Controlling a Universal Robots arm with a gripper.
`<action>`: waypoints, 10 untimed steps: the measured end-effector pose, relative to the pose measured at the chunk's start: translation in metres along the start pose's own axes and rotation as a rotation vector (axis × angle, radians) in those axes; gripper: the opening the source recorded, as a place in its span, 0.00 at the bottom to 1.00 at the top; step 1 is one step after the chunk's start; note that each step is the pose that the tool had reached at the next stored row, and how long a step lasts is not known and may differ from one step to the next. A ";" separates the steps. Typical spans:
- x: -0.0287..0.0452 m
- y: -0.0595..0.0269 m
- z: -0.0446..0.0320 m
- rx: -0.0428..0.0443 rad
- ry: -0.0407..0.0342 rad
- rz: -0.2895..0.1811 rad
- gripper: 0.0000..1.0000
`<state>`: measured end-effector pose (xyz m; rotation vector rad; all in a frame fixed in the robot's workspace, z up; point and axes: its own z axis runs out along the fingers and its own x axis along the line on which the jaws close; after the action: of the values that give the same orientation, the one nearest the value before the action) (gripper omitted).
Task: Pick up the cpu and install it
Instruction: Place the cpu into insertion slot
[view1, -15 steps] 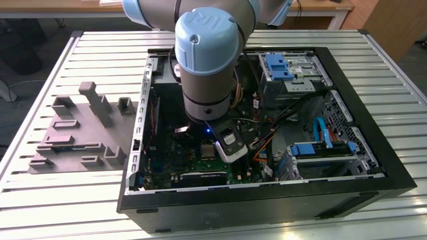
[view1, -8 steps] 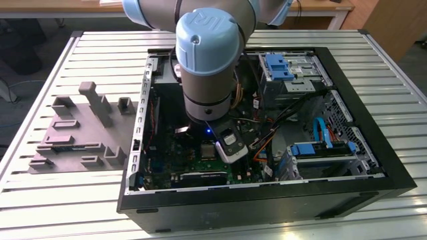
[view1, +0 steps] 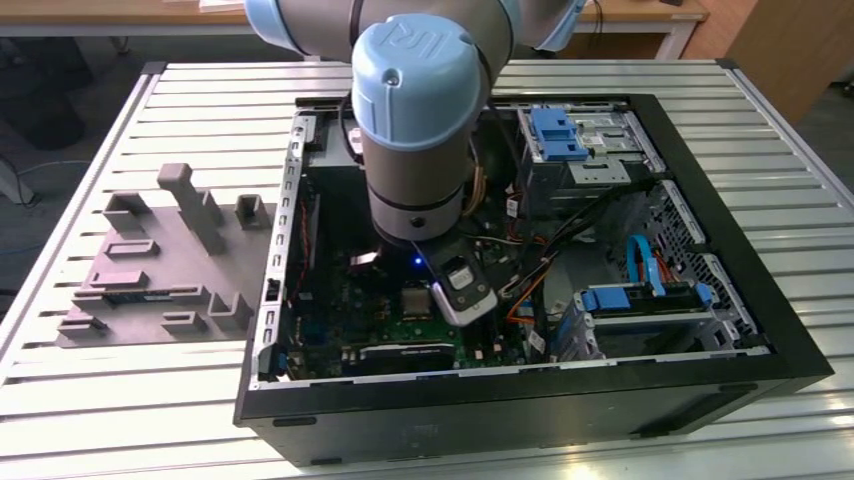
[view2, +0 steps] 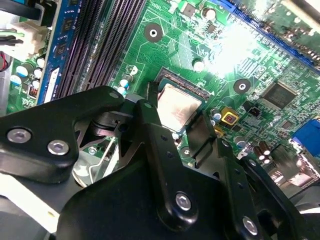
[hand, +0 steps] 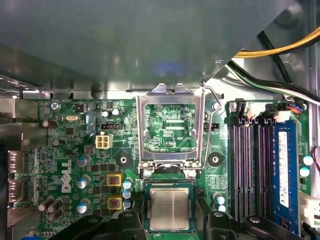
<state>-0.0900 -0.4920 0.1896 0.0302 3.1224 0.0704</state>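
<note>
- The slatted metal table (view1: 801, 260) carries everything; an open computer case (view1: 534, 425) lies on it with its inside facing up.
- The robot arm (view1: 414, 110) reaches straight down into the case, over the part nearer the exterior view's left.
- A grey tray (view1: 160, 255) of plastic blocks sits on the table outside the case, on the exterior view's left, well apart from the work.
- The green motherboard (hand: 50, 145) covers the case floor; the dark memory slots (hand: 250, 165) run alongside the socket.
- The socket's metal hold-down frame (hand: 167, 163) is swung open, away from the socket; bare board shows through its window, so it does not cover the seat.
- The gripper (hand: 170, 222) is low over the board, directly above the socket, straddling it.
- The cpu (hand: 170, 209) lies flat, silvery top up, in or right at the socket, just beside the frame's hinge; in the second wrist view the cpu (view2: 177, 106) sits right in line with the gripper (view2: 176, 120), neither off to one side; being square it has no long axis, and its edges run parallel to the socket's.
- The gripper is clamped on the cpu.
</note>
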 end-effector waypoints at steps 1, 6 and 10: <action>0.0000 0.0000 -0.0008 -0.0002 0.0005 0.000 0.47; 0.0001 0.0001 -0.0020 -0.0001 0.0007 0.000 0.47; 0.0002 -0.0002 0.0007 0.0001 0.0008 0.000 0.47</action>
<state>-0.0902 -0.4922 0.1889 0.0298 3.1233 0.0702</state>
